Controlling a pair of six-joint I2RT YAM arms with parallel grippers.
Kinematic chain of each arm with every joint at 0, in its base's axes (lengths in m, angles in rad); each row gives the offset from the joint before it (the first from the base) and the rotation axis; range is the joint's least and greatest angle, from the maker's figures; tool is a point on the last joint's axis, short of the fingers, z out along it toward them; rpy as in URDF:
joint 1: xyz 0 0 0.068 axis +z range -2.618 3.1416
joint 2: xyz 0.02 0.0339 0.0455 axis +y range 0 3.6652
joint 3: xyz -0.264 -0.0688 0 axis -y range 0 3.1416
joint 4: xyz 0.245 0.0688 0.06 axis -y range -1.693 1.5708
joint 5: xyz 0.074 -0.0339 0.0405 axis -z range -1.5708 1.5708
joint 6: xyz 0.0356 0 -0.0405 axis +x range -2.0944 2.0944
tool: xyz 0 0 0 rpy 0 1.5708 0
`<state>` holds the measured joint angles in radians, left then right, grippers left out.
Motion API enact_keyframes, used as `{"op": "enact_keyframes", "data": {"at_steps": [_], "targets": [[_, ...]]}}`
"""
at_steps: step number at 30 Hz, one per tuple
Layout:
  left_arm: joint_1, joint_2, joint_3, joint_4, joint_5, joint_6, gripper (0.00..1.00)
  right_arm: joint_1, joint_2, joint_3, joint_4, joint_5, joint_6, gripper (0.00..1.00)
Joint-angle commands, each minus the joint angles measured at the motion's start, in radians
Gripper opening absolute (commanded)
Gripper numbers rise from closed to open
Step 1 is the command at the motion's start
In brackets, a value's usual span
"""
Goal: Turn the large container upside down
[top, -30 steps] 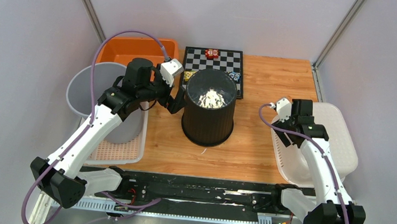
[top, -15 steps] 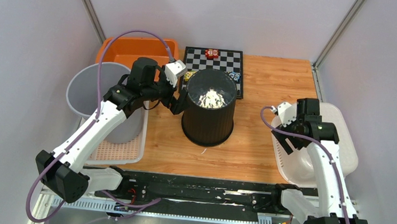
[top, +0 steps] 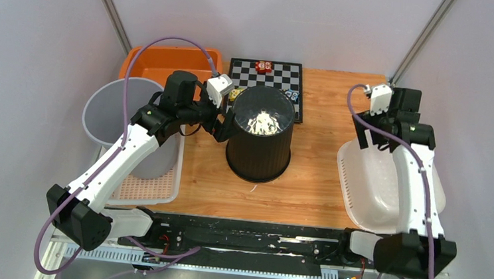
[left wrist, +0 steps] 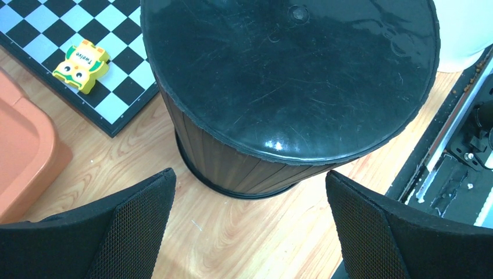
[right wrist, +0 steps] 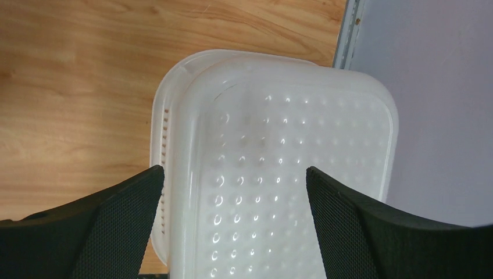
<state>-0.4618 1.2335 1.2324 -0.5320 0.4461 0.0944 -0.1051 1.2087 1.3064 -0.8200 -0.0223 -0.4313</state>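
One black ribbed bin [top: 259,140] is standing base-up, wide rim down, in the middle of the desk [top: 321,179]. Just left of it, the left claw [left wrist: 250,173] is hanging released. Right of it, the right claw [right wrist: 232,170] is gaping above one white tub [top: 345,180]. Behind it, one chessboard [top: 279,72] is lying.

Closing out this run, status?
Left gripper open, facing black container. Right gripper open over white basket. Container base-up on table. Chessboard alongside.

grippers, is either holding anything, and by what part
Nothing is held. The left gripper is open, short of the black container; the right gripper is open over the white basket.
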Motion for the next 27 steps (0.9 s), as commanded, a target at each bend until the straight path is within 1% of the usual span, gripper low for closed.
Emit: {"op": "enact_keyframes", "data": {"at_steps": [1, 5, 14, 17, 24, 27], "targets": [[-0.006, 0.004, -0.004, 0.029, 0.018, -0.007, 1.00, -0.131, 0.081, 0.076, 0.084, -0.112, 0.172, 0.94], [-0.006, 0.003, -0.009, 0.034, 0.022, -0.003, 1.00, -0.220, 0.176, 0.129, 0.124, -0.154, 0.234, 0.94], [-0.006, -0.009, -0.022, 0.035, 0.020, 0.012, 1.00, -0.335, 0.370, 0.222, 0.180, -0.169, 0.378, 0.93], [-0.006, -0.013, -0.022, 0.032, 0.019, 0.022, 1.00, -0.346, 0.406, 0.236, 0.205, -0.132, 0.418, 0.93], [-0.006, -0.020, -0.021, 0.030, 0.017, 0.035, 1.00, -0.349, 0.439, 0.203, 0.350, -0.020, 0.525, 0.93], [-0.006, -0.019, -0.022, 0.030, 0.019, 0.038, 1.00, -0.349, 0.463, 0.199, 0.377, 0.020, 0.554, 0.93]]}}
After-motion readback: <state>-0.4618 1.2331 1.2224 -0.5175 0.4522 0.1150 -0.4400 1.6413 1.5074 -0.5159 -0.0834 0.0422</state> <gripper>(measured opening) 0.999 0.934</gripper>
